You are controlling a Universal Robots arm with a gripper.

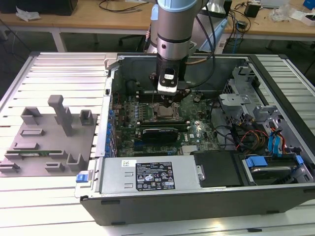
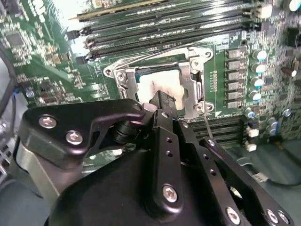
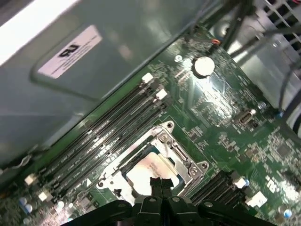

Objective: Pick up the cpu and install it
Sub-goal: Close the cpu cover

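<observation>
A ribbed aluminium table (image 1: 64, 69) carries one black steel computer case (image 1: 197, 206), lying open, and one matte grey moulded fixture tray (image 1: 44, 142) on the exterior view's left. The single grey robot arm (image 1: 172, 29) drops straight down into the case, above a glossy green motherboard (image 1: 197, 130) crowded with small parts. Nearer the case's front wall sits a silver sheet-metal box (image 1: 118, 174) with a white label. The exterior view gives this whole layout; the wrist views show the fine detail instead. In both wrist views a square socket frame (image 3: 181, 150) of bright metal with a black surround lies between banks of long dark memory slots (image 3: 108, 127), and the cpu (image 2: 155, 84) – one thin flat square with a pale, shiny metal top – rests inside that frame. The black anodised gripper (image 3: 161, 183) hangs directly over it; its two fingertips (image 3: 155, 184) are pressed together with nothing between them, their ends at the chip's lid, though contact cannot be judged. The first wrist view adds one round silver coin battery (image 3: 203, 66).
</observation>
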